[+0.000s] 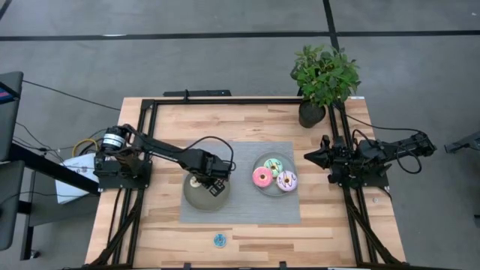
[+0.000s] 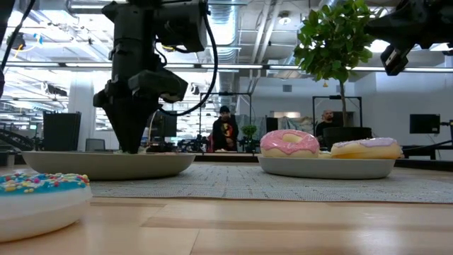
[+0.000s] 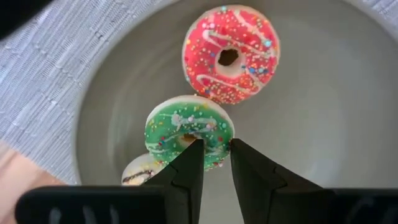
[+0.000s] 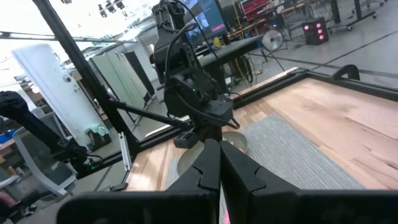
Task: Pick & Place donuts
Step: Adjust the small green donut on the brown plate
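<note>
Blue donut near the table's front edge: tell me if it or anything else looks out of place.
Yes. The blue donut lies alone on the bare wood, off the mat; all other visible donuts sit on the two plates. Nothing looks spilled or damaged.

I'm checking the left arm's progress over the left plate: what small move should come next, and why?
Probably open the left gripper and let go. Its fingers pinch the rim of the green donut, which already sits low in the left plate beside the red donut and a cream one. The right gripper waits, shut.
</note>
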### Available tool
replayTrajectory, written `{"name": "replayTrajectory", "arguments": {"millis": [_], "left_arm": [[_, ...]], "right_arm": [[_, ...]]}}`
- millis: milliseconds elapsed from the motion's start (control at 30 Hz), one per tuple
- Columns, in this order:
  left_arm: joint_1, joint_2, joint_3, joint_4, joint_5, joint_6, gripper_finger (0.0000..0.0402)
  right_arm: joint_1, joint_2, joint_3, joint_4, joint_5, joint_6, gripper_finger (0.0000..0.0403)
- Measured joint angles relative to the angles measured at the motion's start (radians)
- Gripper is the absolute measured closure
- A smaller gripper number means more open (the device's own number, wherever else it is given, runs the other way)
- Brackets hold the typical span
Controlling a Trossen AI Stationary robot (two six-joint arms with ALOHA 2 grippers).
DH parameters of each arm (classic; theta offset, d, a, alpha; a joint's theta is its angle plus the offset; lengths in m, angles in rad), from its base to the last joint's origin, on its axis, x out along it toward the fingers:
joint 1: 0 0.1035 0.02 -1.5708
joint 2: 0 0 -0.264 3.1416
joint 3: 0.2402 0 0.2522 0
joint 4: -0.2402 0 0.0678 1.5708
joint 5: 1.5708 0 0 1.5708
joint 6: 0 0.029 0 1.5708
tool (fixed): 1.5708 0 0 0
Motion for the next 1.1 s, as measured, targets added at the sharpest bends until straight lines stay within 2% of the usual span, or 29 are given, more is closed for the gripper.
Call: {"name": "replayTrajectory", "arguments": {"millis": [767, 1100], "left_arm": [[0.002, 0.003, 0.0, 0.005, 0.029, 0.007, 0.0329], [0.002, 0.003, 0.0, 0.004, 0.027, 0.018, 0.0279]], "right_arm": [[0.0, 0.0, 0.0, -0.001, 0.0, 0.0, 0.0403], [0.0, 0.0, 0.0, -0.001, 0.0, 0.0, 0.0403]]}}
